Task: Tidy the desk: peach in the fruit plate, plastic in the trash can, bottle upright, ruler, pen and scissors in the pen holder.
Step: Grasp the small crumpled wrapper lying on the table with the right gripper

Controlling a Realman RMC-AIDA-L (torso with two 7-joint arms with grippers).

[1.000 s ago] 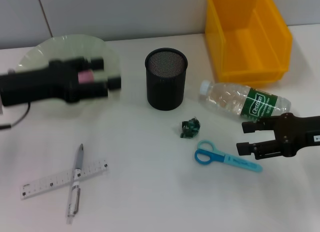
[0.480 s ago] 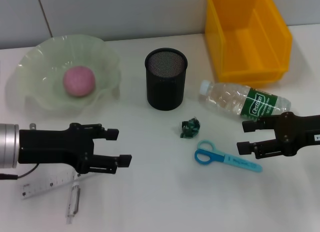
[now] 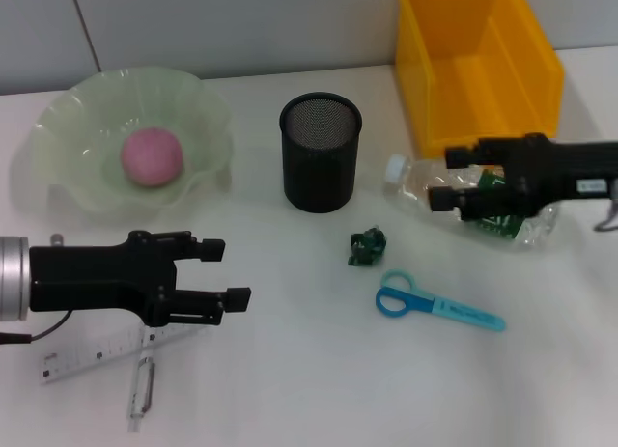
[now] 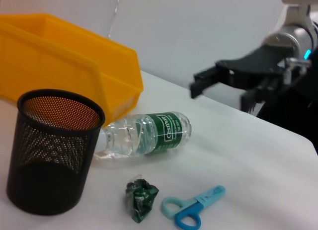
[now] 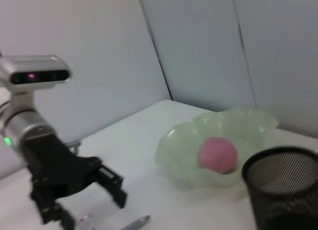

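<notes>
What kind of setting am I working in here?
Probably an office-style desk set up for a tidying trial: a white tabletop against a plain grey wall, with a black mesh pen holder, a ruler, blue scissors and a yellow plastic bin.

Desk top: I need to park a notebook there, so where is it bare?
Bare: the near stretch between the ruler and scissors, and the near right corner. Crowded: around the pen holder, plastic scrap, bottle and yellow bin.
</notes>
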